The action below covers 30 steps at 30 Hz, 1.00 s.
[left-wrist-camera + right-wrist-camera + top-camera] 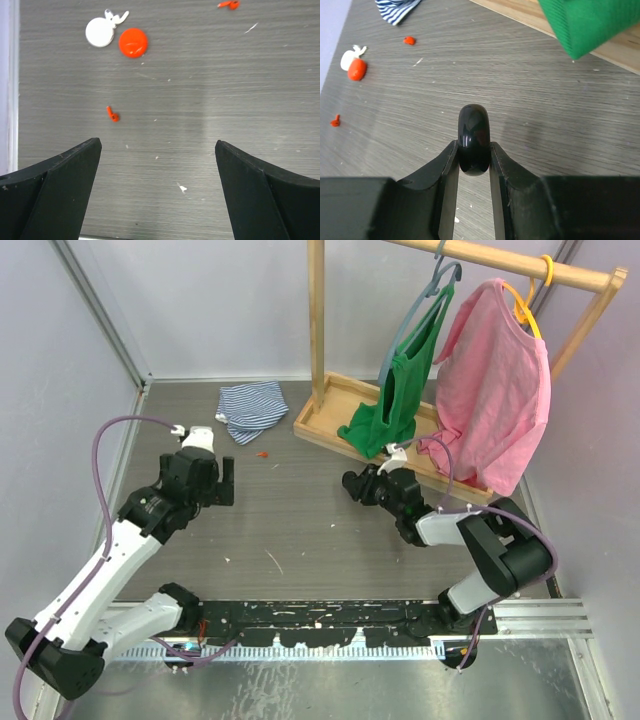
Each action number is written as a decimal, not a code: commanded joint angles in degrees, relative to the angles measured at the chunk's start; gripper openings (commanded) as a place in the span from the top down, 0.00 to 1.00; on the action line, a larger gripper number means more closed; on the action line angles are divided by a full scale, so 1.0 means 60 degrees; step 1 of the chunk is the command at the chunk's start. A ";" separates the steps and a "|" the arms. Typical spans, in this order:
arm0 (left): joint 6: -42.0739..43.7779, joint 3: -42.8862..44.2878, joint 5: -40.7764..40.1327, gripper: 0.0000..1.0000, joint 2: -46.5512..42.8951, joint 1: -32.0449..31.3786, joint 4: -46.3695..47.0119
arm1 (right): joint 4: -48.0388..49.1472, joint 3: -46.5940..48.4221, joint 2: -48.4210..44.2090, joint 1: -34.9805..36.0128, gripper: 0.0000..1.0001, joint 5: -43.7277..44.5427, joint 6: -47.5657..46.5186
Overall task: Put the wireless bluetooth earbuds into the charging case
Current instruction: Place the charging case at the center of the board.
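My right gripper (473,146) is shut on a glossy black charging case (472,131) held on edge above the table; it also shows in the top view (355,483). My left gripper (157,146) is open and empty above bare table, seen in the top view (224,483) at the left. An orange earbud (113,114) lies ahead of it, to the left. A second orange earbud (229,4) lies far ahead on the right. A white round case (100,31) and an orange round case (133,42) lie side by side, with a white earbud (116,16) beside them.
A striped blue cloth (252,407) lies at the back. A wooden clothes rack's base tray (325,420) stands at the back right, with a green top (402,390) and a pink top (495,380) hanging over it. Walls close the left and right sides.
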 commanded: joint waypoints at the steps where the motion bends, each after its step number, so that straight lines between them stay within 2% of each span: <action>1: 0.0351 -0.0387 -0.0511 0.00 -0.0355 0.0313 0.0496 | -0.0635 0.0790 0.0501 -0.0265 0.94 0.0250 0.0384; 9: 0.0337 -0.0477 -0.0714 0.00 -0.0509 0.0480 0.0499 | -0.1221 0.1588 0.1518 -0.0714 0.86 -0.0124 0.0825; 17: 0.0316 -0.0481 -0.0459 0.00 -0.0566 0.0831 0.0506 | -0.2019 0.2142 0.2019 -0.1059 0.70 -0.0433 0.0919; 24: 0.0309 -0.0540 -0.0304 0.00 -0.0614 0.0973 0.0556 | -0.2936 0.2038 0.1728 -0.1104 0.54 -0.0285 0.0701; 30: 0.0292 -0.0538 -0.0296 0.00 -0.0576 0.1062 0.0543 | -0.3328 0.1544 0.1228 -0.1152 0.44 -0.0205 0.0494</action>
